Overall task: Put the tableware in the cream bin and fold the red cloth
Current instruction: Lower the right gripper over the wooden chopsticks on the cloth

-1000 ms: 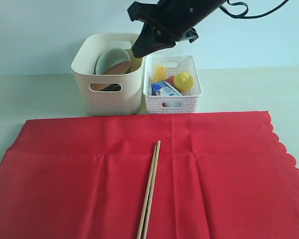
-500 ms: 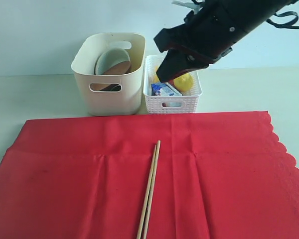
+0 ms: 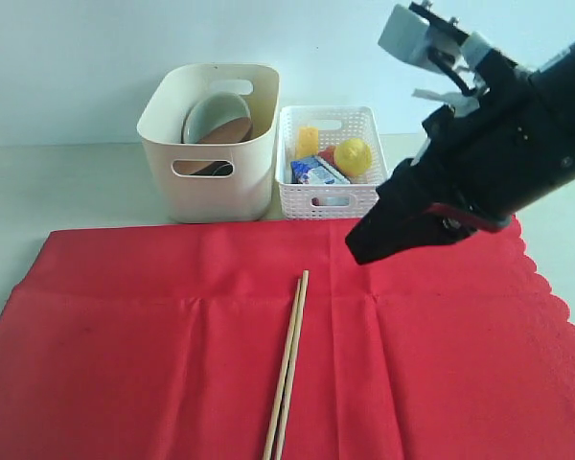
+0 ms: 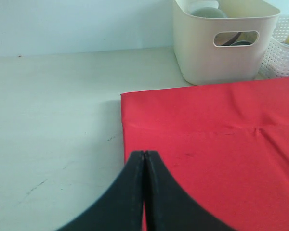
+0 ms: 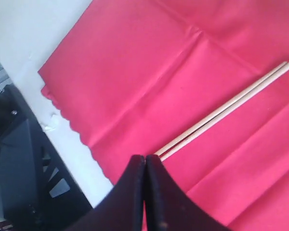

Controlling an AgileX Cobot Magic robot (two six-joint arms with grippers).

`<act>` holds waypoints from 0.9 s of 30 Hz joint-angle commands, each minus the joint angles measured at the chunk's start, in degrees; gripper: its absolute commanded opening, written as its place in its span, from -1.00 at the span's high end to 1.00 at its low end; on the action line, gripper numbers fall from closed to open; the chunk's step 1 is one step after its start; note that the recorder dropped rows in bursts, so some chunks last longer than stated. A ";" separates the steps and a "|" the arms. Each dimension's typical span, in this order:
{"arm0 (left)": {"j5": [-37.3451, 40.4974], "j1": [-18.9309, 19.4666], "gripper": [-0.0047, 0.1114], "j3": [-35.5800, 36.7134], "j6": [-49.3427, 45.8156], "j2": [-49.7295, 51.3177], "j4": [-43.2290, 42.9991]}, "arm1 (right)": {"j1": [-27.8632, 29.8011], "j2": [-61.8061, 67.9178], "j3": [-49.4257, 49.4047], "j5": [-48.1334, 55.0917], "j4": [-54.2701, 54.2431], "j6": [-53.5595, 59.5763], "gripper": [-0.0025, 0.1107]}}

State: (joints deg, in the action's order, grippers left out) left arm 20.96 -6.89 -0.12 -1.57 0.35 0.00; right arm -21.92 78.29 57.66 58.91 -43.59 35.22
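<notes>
Right tool (image 3: 359, 251): jaws pressed together, nothing between them. In the exterior view it hangs above the red cloth (image 3: 153, 355), to the right of the far ends of the wooden chopsticks (image 3: 287, 369). It does not touch the fabric.

Left tool (image 4: 144, 158): seen only in its own wrist view, jaws closed and empty, at the cloth's border close to a corner, with bare counter (image 4: 53, 120) alongside.

Red cloth: spread out flat on the counter, unfolded, with straight crease lines. Its scalloped edge is on the right of the exterior view.

Wooden chopsticks: a pair lying side by side on the cloth near its middle, touching along their length.

Cream bin (image 3: 211, 187): upright on the counter beyond the cloth's far edge. A pale bowl (image 3: 209, 113) and a brown plate (image 3: 230, 129) lean inside it. A dark item shows through the front handle cutout; it cannot be identified.

White lattice basket (image 3: 331, 199): just beside the bin, on its right. It holds a lemon (image 3: 353, 155), a yellow block (image 3: 308, 140) and a small carton (image 3: 316, 172).
</notes>
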 commanded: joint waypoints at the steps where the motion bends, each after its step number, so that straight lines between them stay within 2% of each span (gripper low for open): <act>1: -0.60 0.14 0.92 0.12 0.17 -0.35 0.31 | -0.11 0.62 -3.44 0.28 -4.79 3.25 0.96; 9: -0.60 0.14 0.92 0.12 0.27 -0.35 0.31 | -0.11 8.14 -4.70 -4.90 -16.60 5.89 0.96; 15: -0.60 0.14 0.92 0.12 0.17 -0.35 0.31 | -0.25 13.79 -4.70 -3.75 -13.65 8.63 0.96; 18: -0.60 0.14 0.92 0.12 0.17 -0.35 0.31 | -2.58 14.05 -4.70 -8.80 -5.81 5.67 0.96; 19: -0.60 0.14 0.92 0.12 0.17 -0.35 0.31 | -5.61 14.05 -4.58 -12.71 1.02 -0.49 0.96; 22: -0.60 0.14 0.92 0.12 0.17 -0.35 0.31 | -10.28 14.05 -4.58 -18.47 11.33 -11.15 0.96; 27: -0.60 0.14 0.92 0.12 0.17 -0.35 0.31 | -18.37 14.51 -4.58 -23.07 29.66 -31.80 0.96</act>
State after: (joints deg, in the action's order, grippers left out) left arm 20.96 -6.89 -0.12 -1.57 0.35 0.00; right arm -36.73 92.32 53.16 38.34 -23.68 14.63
